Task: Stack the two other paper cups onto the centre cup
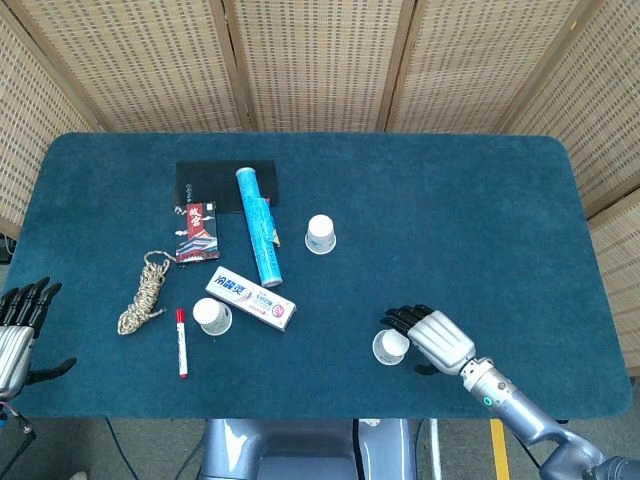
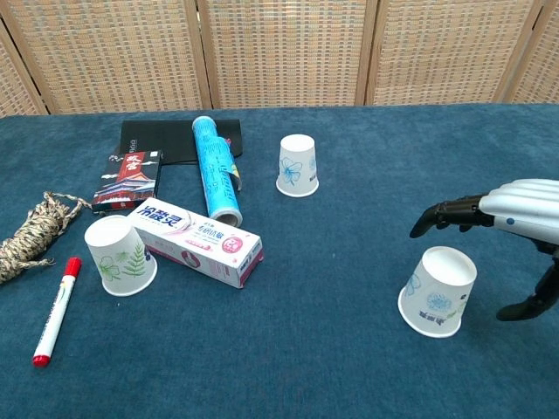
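While the head view puts the right hand (image 1: 432,338) spread and empty at 3 o'clock of the near cup (image 1: 391,347), with the centre cup (image 1: 320,235) toward 11 and the left hand (image 1: 18,330) splayed at the surface (image 1: 450,200) edge, the chest view shows its fingers (image 2: 445,214) arched above that cup's (image 2: 437,291) upturned base.

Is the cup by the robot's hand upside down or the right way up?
Upside down. The paper cup stands on its wide rim with the closed flat bottom facing up, beside the right hand.
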`<action>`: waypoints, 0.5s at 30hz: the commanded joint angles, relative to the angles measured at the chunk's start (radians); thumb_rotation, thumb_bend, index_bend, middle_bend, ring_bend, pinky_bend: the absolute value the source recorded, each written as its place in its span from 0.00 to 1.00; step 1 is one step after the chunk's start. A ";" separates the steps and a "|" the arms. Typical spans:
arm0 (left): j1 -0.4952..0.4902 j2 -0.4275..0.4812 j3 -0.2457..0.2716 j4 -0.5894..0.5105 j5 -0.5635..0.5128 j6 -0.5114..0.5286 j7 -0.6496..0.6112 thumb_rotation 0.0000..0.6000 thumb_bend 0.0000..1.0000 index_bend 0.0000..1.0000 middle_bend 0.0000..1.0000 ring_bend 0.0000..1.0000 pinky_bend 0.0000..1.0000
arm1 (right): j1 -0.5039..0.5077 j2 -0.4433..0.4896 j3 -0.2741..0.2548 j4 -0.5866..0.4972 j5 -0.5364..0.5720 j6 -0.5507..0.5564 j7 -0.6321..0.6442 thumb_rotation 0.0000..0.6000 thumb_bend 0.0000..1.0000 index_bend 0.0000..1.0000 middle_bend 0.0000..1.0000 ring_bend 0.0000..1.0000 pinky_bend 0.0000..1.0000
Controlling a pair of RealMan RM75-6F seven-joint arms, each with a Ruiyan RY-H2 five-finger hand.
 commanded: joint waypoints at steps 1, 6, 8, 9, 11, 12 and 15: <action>0.000 0.000 0.000 0.000 0.001 0.001 0.001 1.00 0.00 0.00 0.00 0.00 0.00 | 0.014 -0.004 0.002 -0.009 0.026 -0.023 -0.013 1.00 0.28 0.25 0.32 0.29 0.36; -0.001 -0.001 0.000 -0.001 -0.003 -0.003 0.002 1.00 0.00 0.00 0.00 0.00 0.00 | 0.023 -0.024 0.002 -0.011 0.050 -0.023 0.005 1.00 0.36 0.37 0.46 0.43 0.48; -0.001 0.000 0.000 0.000 -0.003 -0.003 0.001 1.00 0.00 0.00 0.00 0.00 0.00 | 0.026 -0.033 0.002 -0.005 0.049 -0.013 0.011 1.00 0.41 0.43 0.51 0.48 0.52; -0.001 0.000 0.000 0.000 -0.003 -0.003 0.000 1.00 0.00 0.00 0.00 0.00 0.00 | 0.027 -0.035 0.002 -0.004 0.049 -0.010 0.014 1.00 0.42 0.44 0.52 0.50 0.52; -0.002 0.000 -0.001 0.001 -0.006 -0.005 -0.001 1.00 0.00 0.00 0.00 0.00 0.00 | 0.029 -0.037 0.002 -0.004 0.048 -0.001 0.026 1.00 0.43 0.45 0.54 0.52 0.54; -0.003 0.001 -0.002 0.002 -0.008 -0.008 -0.002 1.00 0.00 0.00 0.00 0.00 0.00 | 0.031 -0.036 0.004 -0.006 0.048 0.006 0.033 1.00 0.43 0.46 0.55 0.52 0.54; -0.003 0.007 0.001 -0.008 -0.023 -0.021 0.006 1.00 0.00 0.00 0.00 0.00 0.00 | 0.041 -0.025 0.019 -0.018 0.056 0.017 0.044 1.00 0.43 0.46 0.55 0.52 0.55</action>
